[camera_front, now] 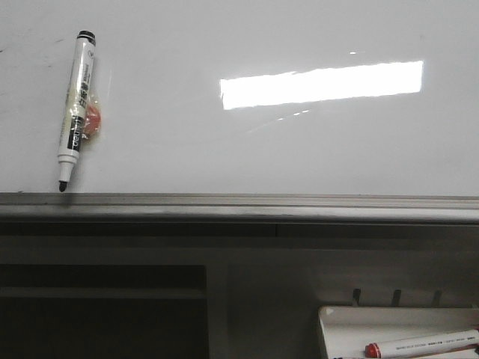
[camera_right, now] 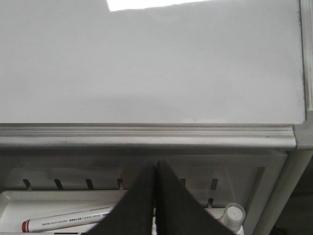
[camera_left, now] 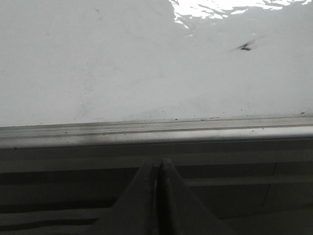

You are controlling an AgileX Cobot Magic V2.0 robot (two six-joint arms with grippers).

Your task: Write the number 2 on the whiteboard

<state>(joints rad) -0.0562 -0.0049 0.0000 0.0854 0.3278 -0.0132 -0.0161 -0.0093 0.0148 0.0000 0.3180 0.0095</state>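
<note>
1. Front view: the large glossy white whiteboard (camera_front: 247, 149) fills the upper frame, edged below by a grey metal rail (camera_front: 239, 206). A bright rectangular glare patch (camera_front: 322, 84) sits at about 1 o'clock from the board's centre.
2. I can see no drawn digit on the board in any view; a small dark smudge (camera_left: 243, 47) shows in the left wrist view, too faint to identify.
3. A black-and-white marker with a black cap end (camera_front: 75, 111) lies against the board at 9 o'clock, tip down, touching the rail. A small red-orange object (camera_front: 93, 120) clings to its barrel; I cannot tell what it is.
4. A small white tray (camera_front: 333, 329) sits at 5 o'clock below the rail, holding a white marker with a red cap (camera_front: 423, 344).
5. My left claw (camera_left: 157, 169) is pressed together, fingers meeting, holding nothing, below the rail.
6. My right claw (camera_right: 155, 169) is likewise pressed together and empty, above the tray. A clear cap-like cylinder (camera_right: 233, 214) stands just beside it.
</note>
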